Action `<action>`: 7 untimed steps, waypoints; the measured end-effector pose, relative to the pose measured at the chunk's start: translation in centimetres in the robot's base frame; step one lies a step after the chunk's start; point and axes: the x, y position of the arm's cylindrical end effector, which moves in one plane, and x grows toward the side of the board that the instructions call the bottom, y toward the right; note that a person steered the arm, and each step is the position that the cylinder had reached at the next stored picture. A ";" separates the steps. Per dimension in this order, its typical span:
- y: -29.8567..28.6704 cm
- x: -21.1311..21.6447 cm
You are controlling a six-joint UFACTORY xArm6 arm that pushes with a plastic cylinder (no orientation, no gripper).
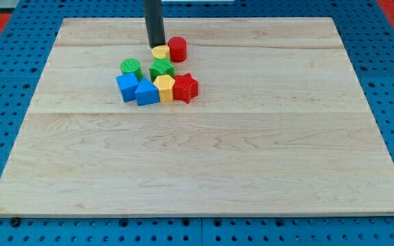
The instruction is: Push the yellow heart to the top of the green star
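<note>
Yellow heart (160, 52) sits directly above the green star (161, 69), touching it — placement looks achieved. My tip (155, 46) rests at the heart's upper-left edge, red cylinder (177, 49) just right of heart. End effector is a bare rod — nothing to open or close.

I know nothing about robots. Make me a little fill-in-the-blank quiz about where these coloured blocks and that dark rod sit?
1. My tip touches the ____ heart.
2. Just below that heart, toward the view's bottom, sits the green ____.
3. The cylinder to the heart's right is ____.
4. The red star is the cluster's block nearest the view's ____ side.

Missing words: yellow; star; red; right
</note>
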 end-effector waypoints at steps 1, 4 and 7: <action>0.3 0.0; 0.6 0.3; 1.0 -1.2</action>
